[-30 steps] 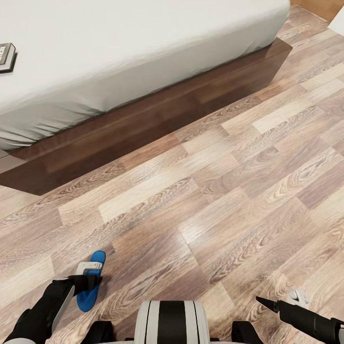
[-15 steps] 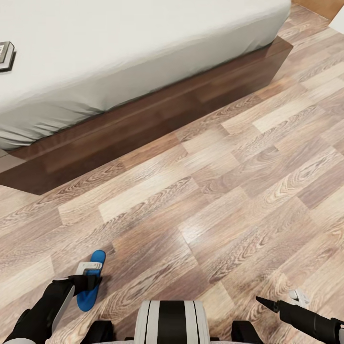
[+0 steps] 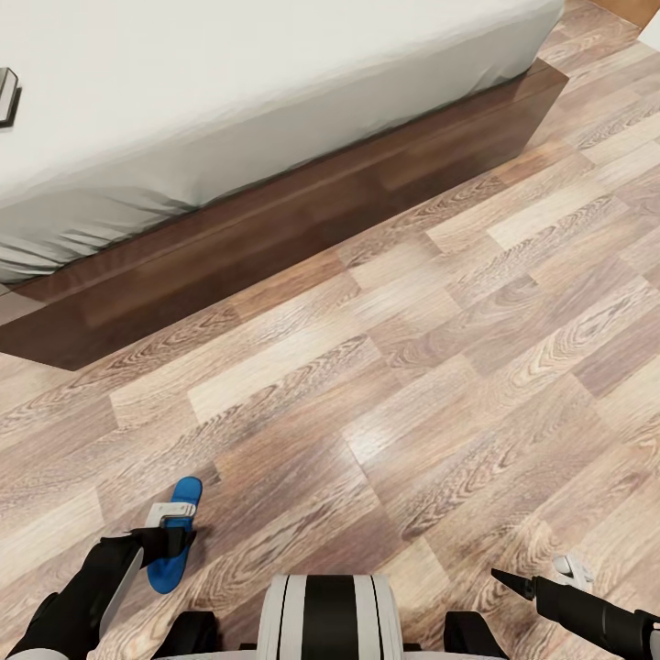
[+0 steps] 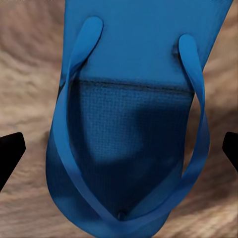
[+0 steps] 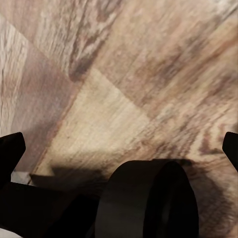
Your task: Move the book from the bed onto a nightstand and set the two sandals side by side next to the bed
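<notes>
Blue sandal [image 3: 176, 533] strap-up on floor; book [image 3: 6, 95] on bed [image 3: 238, 110]

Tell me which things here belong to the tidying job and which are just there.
Job:
blue sandal by the left gripper
book, at the picture's left edge
bed

Just there:
wood-plank floor
small white part of the right gripper

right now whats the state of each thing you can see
sandal: lying flat on the floor, straps up, under the left gripper, apart from the bed
left gripper: open, fingertips spread either side of the sandal, not closed on it
right gripper: open, over bare floor, holding nothing
book: lying flat on the mattress, cut by the picture's edge
bed: mattress bare apart from the book
</notes>
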Tool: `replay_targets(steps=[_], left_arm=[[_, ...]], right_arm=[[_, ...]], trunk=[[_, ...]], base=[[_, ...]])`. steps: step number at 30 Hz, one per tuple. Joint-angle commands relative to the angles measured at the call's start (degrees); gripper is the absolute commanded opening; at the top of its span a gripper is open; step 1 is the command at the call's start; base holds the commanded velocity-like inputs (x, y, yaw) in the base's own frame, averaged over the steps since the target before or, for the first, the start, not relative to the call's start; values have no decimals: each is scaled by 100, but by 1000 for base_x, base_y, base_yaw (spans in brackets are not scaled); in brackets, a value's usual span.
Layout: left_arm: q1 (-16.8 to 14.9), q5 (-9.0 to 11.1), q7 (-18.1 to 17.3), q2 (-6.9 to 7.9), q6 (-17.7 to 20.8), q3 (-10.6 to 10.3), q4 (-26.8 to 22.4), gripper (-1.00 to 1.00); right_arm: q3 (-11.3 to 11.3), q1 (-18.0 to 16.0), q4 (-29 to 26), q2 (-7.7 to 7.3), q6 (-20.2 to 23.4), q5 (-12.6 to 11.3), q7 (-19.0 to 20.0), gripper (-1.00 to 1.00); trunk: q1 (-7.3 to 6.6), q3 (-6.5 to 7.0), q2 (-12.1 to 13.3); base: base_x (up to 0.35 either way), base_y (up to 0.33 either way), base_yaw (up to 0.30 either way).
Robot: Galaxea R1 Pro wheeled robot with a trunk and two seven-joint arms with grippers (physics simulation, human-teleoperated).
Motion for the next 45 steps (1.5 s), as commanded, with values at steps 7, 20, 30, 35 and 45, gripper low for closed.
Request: replay_targets(steps=[7,20,30,35,45], left_arm=[[-1,3,-35,-2,34,14,-7,100],[-4,-3,-42,-2,34,14,-12,-100],[-3,-4,-38,-2,34,14,-16,-100],[-3,-4,-38,-2,34,14,-16,-100],[-5,-4,-30,-46,38,5,-16,-100]], right_arm=[[-6,-2,0,0,35,-20,8,100],[-6,-2,0,0,35,-24,10,100],[-6,-2,0,0,35,-24,13,100],[-6,-2,0,0,35,-24,16,100],[-6,-2,0,0,35,-24,17,100]], trunk=[[-1,-3,-1],[-1,-3,-1],[-1,-3,-1],[-1,-3,-1],[-16,130,7]], base=[[0,0,0],[0,0,0],[0,0,0],[0,0,0],[0,0,0]])
